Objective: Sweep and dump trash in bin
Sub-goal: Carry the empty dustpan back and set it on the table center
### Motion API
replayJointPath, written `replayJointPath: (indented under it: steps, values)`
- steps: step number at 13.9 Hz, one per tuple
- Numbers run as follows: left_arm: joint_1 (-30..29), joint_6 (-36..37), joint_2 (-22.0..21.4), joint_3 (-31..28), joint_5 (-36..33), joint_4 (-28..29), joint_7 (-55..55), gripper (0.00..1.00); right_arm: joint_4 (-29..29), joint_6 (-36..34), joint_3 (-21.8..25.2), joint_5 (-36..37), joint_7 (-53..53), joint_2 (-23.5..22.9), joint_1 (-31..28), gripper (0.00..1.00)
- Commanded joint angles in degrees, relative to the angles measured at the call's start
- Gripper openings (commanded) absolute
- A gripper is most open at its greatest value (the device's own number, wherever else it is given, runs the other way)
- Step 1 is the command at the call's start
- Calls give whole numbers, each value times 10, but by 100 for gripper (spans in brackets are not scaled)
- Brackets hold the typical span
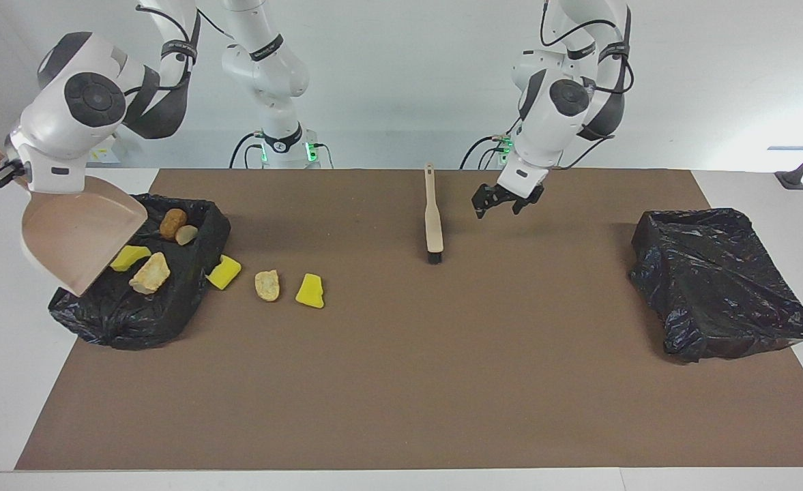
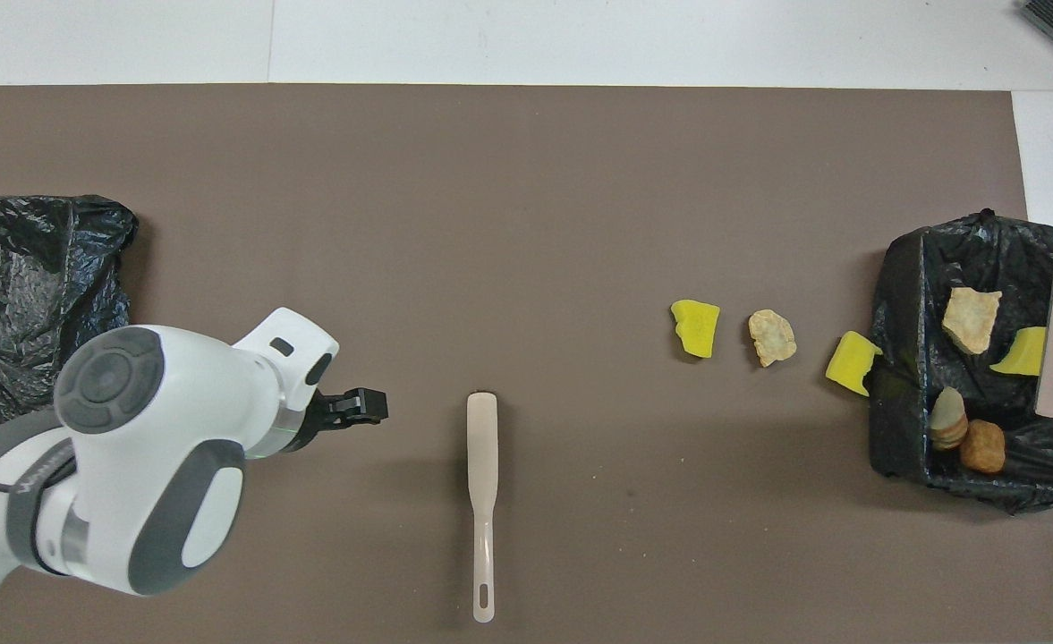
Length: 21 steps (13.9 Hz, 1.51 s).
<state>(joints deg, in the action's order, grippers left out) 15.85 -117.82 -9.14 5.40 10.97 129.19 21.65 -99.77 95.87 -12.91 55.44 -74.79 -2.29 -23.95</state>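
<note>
Dustpan (image 1: 77, 239), clenched in my right gripper (image 1: 5, 170), should stay tipped over bin (image 1: 190, 300) until empty; left gripper (image 1: 507, 201) hangs released near brush (image 1: 433, 218).

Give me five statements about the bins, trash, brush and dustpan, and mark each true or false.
1. Three trash lumps lie on the brown mat. True.
2. The wooden brush is held by the left tool. False: it lies free; that tool is open.
3. The right tool holds the beige plastic dustpan tipped over the black-bagged bin. True.
4. The dustpan carries four lumps. False: it is empty.
5. The other black bin holds yellow sponges. False: none show.
</note>
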Motion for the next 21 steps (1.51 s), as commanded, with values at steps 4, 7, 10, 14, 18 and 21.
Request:
replayJointPath:
  steps: [4, 7, 10, 14, 18, 21]
  values:
    - [-130, 44, -11, 6, -54, -38, -203, 100, 19, -11, -1, -213, -52, 10, -8, 0]
    - [-152, 146, 11, 5, -81, -148, -206, 100, 5, -34, -4, -271, -5, 22, 0, 0]
    - [-166, 237, 9, 5, -84, -211, -205, 100, 3, -55, -5, -320, 77, 24, 30, 0]
    - [-165, 376, 4, -13, -85, -321, -206, 100, 1, -89, -5, -382, 313, 29, 92, 0]
    - [-165, 343, 4, -25, -85, -334, -215, 100, 2, -85, -5, -468, 544, 28, 141, 0]
    - [-166, 330, 1, -26, -85, -328, -215, 100, 1, -62, -5, -519, 691, -2, 189, 0]
